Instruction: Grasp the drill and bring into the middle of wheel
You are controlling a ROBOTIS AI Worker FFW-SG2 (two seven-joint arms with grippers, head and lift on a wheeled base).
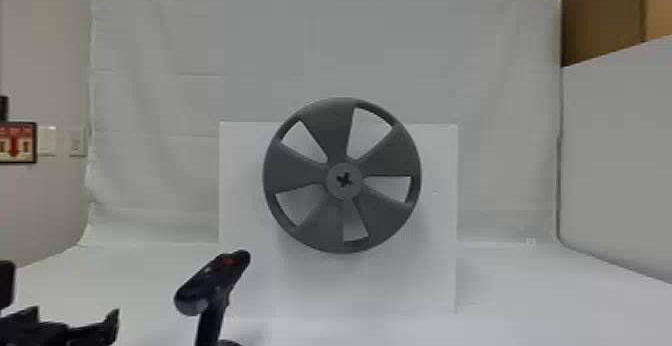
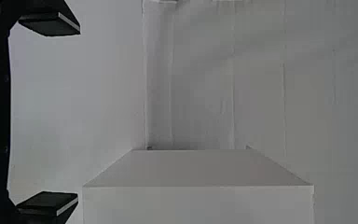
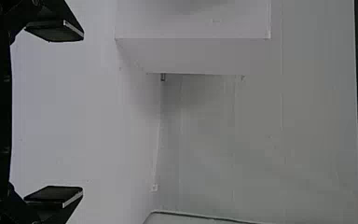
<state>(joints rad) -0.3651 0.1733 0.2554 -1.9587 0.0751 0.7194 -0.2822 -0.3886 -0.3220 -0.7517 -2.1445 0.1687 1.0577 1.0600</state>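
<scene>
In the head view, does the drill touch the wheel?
No, the drill stands apart from the wheel, with white surface showing between them.

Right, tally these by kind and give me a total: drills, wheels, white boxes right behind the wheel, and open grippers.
Drill: 1
Wheel: 1
White box behind the wheel: 1
Open grippers: 2, the left gripper and right gripper
Total: 5
</scene>
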